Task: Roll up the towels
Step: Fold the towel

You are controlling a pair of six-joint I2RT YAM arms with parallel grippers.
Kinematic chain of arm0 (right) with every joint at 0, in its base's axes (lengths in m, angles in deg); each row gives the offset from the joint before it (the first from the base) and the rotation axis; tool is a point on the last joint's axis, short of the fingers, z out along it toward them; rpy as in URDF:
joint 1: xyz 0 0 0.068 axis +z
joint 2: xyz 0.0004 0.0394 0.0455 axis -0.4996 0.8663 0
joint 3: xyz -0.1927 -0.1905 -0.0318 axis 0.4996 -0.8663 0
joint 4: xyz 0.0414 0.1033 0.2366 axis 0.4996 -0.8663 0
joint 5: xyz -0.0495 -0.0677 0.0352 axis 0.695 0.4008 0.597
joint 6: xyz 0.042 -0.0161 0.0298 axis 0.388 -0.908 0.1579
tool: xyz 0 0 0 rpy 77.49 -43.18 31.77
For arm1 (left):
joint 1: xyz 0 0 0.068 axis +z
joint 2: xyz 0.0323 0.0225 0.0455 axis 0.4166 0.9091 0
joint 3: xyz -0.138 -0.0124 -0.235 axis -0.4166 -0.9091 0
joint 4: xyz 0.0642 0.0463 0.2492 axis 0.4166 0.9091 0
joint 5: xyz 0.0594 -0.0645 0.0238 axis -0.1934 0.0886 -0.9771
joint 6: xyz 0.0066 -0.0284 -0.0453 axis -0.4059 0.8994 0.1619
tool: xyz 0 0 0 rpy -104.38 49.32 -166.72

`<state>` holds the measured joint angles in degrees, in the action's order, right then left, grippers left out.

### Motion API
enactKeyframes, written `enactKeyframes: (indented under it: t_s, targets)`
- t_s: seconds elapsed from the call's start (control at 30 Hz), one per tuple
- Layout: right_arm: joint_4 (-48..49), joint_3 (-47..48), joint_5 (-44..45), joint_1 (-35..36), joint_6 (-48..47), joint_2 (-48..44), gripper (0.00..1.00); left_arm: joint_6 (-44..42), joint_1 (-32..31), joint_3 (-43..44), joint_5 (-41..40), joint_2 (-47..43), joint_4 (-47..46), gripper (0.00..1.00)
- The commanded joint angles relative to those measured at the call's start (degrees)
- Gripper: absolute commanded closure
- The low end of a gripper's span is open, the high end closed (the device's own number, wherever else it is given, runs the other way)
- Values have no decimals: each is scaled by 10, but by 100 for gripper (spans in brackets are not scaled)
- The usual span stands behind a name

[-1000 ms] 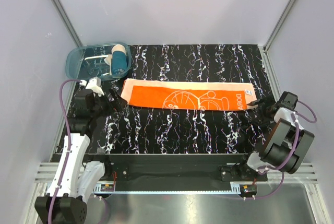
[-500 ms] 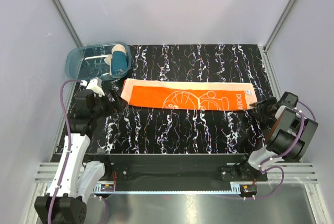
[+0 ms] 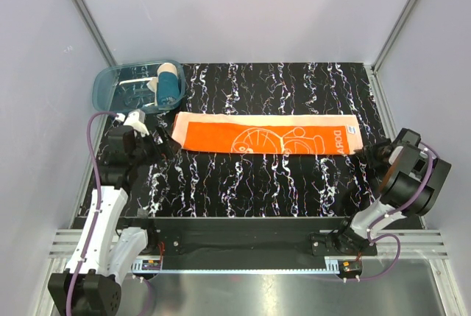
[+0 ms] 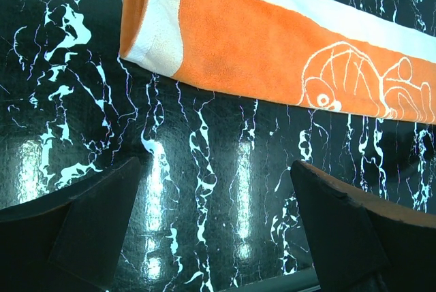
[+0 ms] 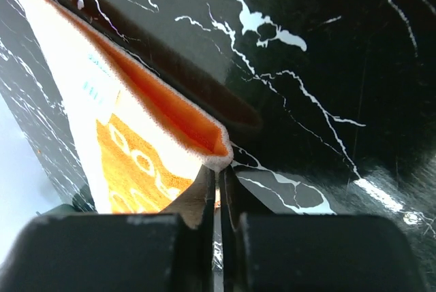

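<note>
The orange towel (image 3: 265, 135) lies stretched flat across the black marbled table, with white line drawings near its right half. My right gripper (image 3: 360, 149) is shut on its right near corner, and in the right wrist view the pinched corner (image 5: 216, 159) curls up off the table above the closed fingertips (image 5: 219, 173). My left gripper (image 3: 163, 143) stands open just off the towel's left end (image 4: 153, 33), nothing between its fingers (image 4: 102, 203). The teal-blue towel (image 3: 169, 84) sits rolled in the tub.
The translucent blue tub (image 3: 118, 80) stands at the table's back left corner. Grey walls and metal frame posts close in the table on three sides. The table's right edge (image 3: 379, 110) runs close to the right arm.
My right gripper has gone from open to shut on the orange towel's right corner, lifting it slightly. The right arm shifted a little; the left arm stayed put.
</note>
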<state>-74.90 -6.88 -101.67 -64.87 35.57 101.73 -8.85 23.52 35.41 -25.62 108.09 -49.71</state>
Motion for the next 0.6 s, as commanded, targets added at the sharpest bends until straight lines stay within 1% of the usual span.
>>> enactKeyframes:
  t_s: [0.0, 0.17, 0.3, 0.47, 0.53, 0.57]
  targets:
    - [1, 25, 24, -5, -6, -6, 100, -7, -3, 1, 5, 2, -24, 1]
    - [-78, 54, 74, -6, -35, -60, 100, -7, -6, 1, 6, 5, -26, 1]
    - [-127, 86, 83, -4, -48, -124, 100, -6, -9, 0, 10, 6, -28, 1]
    - [-184, 143, 113, 3, -76, -148, 100, -6, -16, 0, 8, 8, -26, 1]
    - [-194, 162, 107, 3, -82, -148, 100, -6, -19, 0, 7, 7, -26, 1]
    - [-195, 168, 102, 14, -82, -148, 100, -6, -21, 0, 4, 5, -25, 1]
